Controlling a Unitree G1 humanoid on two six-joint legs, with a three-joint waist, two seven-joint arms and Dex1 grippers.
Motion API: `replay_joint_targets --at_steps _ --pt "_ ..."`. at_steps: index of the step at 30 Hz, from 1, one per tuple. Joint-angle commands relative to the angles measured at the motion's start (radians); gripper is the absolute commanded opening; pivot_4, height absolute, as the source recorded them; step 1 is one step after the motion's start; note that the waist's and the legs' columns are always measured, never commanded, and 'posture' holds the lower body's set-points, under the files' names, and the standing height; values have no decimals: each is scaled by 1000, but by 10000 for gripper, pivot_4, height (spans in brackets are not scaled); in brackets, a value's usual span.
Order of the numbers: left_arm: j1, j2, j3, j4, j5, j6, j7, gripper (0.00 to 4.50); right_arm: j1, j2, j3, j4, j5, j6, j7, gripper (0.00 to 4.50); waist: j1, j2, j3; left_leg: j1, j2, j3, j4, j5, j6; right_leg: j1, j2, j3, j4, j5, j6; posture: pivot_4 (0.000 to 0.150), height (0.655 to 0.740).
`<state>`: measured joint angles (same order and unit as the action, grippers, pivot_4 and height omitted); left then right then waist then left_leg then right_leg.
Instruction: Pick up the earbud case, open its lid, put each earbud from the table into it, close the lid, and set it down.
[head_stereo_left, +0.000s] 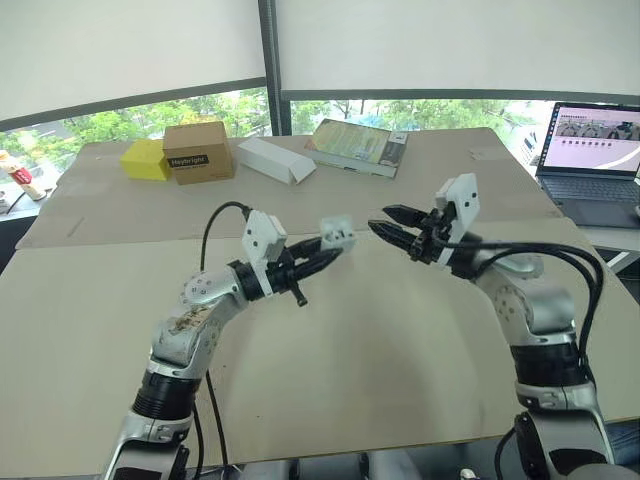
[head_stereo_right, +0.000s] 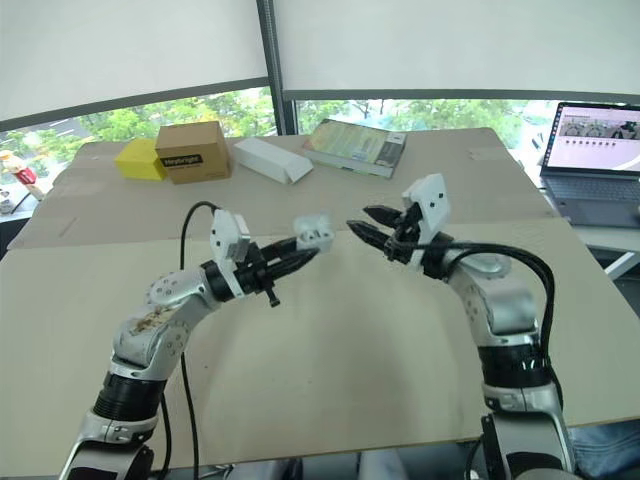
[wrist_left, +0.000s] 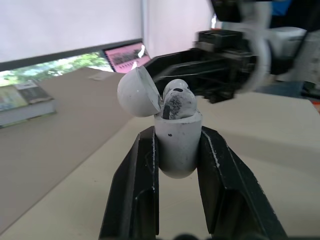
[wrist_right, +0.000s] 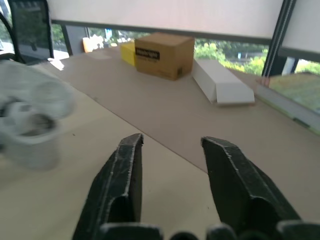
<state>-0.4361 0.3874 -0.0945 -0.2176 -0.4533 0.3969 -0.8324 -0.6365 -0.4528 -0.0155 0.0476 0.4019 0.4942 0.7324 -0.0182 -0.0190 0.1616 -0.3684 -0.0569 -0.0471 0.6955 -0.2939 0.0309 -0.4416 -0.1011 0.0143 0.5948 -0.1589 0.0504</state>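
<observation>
My left gripper is shut on the white earbud case, held in the air above the table's middle. In the left wrist view the case stands upright between the fingers with its lid swung open. White earbuds sit in its top. My right gripper hovers just right of the case, fingers open and nothing between them. The right wrist view shows the case blurred beside the open fingers.
At the table's far side lie a yellow box, a brown cardboard box, a white carton and a book. A laptop stands at the right on another table. The tabletop is beige.
</observation>
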Motion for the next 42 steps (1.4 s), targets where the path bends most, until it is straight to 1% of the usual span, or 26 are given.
replay_joint_targets --at_steps 1,2,3,8,12,15,19,22,24,26,27,28,30,32,33,36,39,40,42 --pt "-5 10 -23 -58 -22 21 -27 5472 -77 75 3 17 47 101 -44 6067 -2 0 0 0 1 0 0 0 0 0 1 0 0 0 0 1500 7400" --pt "-4 9 -25 -60 -23 26 -27 5472 -85 86 5 18 56 125 -39 2032 0 0 0 0 1 0 0 0 0 -1 1 1 0 0 -1 1500 7400" --pt "-5 11 -31 -59 -15 25 -27 5472 -86 90 7 7 77 159 -18 207 2 0 0 -1 1 0 0 0 -1 -1 1 0 0 0 -1 1500 7400" --pt "-3 23 -49 -57 13 22 -16 5472 -70 52 11 -103 203 311 102 207 13 0 0 -2 -1 -1 0 0 0 0 -1 -1 0 0 0 1500 7400" --pt "2 35 -48 -46 29 14 -18 5472 -43 14 7 -177 266 382 137 207 12 0 0 -2 0 -1 0 -1 1 0 0 -1 0 0 0 1500 7400" --pt "7 41 -47 -43 29 11 -21 5472 -30 7 0 -197 283 399 129 207 6 0 0 -1 0 -1 0 0 0 0 0 -1 0 0 0 1500 7400" --pt "3 27 -35 -45 7 33 -4 5472 8 -27 37 -232 240 355 151 207 6 0 0 -1 1 -1 0 0 0 0 0 -1 0 0 0 1500 7400" --pt "0 2 -4 -53 -58 130 32 5472 52 -53 69 -267 196 295 161 207 6 0 0 -1 0 -1 0 0 0 0 0 -1 0 0 0 1500 7400" --pt "15 -2 19 -75 -115 236 62 5472 97 -69 48 -300 164 215 155 207 7 0 0 -1 0 -1 0 0 0 0 0 -1 0 0 0 1500 7400" --pt "32 -19 59 -100 -194 370 129 5472 136 -78 6 -331 150 141 148 207 6 0 0 -1 0 -1 1 0 0 0 0 -1 0 0 0 1500 7400" --pt "38 -47 98 -105 -258 462 193 5472 157 -81 -15 -347 148 106 147 207 6 0 0 -1 0 -1 1 0 0 0 0 -1 0 0 0 1500 7400" --pt "41 -76 135 -105 -309 538 256 5472 177 -86 -37 -366 179 114 152 6063 6 0 0 -1 0 -1 1 0 0 0 0 0 0 0 0 1500 7400" --pt "41 -132 206 -88 -399 681 371 5472 212 -101 -58 -396 202 109 161 12127 8 0 0 -1 0 -1 1 0 0 0 0 -1 0 0 0 1500 7400" --pt "36 -182 261 -63 -463 793 465 5472 254 -128 -52 -412 178 71 188 19716 7 0 0 0 0 -2 1 0 0 1 0 -1 0 0 0 1500 7400" --pt "31 -214 291 -41 -487 838 516 5472 271 -134 -48 -411 157 47 188 22671 7 0 0 0 1 -2 1 0 0 1 0 -1 0 0 0 1500 7400" --pt "16 -306 368 25 -520 917 659 5472 328 -148 -22 -396 92 -47 201 32846 8 -1 0 1 0 -2 1 0 0 2 1 -1 0 0 0 1500 7400" --pt "7 -365 423 64 -524 932 749 5472 368 -154 -8 -371 42 -121 209 43902 11 -1 1 1 0 -2 1 1 -1 2 0 0 0 0 0 1500 7400" --pt "8 -376 433 73 -521 937 769 5472 380 -157 -16 -360 37 -133 209 44868 12 -1 1 1 0 -2 1 1 -1 2 0 0 0 0 0 1500 7400" --pt "18 -385 448 89 -513 951 797 5472 400 -164 -29 -345 33 -151 216 44868 12 -1 1 1 0 -1 1 1 -2 2 0 0 0 0 0 1500 7400"
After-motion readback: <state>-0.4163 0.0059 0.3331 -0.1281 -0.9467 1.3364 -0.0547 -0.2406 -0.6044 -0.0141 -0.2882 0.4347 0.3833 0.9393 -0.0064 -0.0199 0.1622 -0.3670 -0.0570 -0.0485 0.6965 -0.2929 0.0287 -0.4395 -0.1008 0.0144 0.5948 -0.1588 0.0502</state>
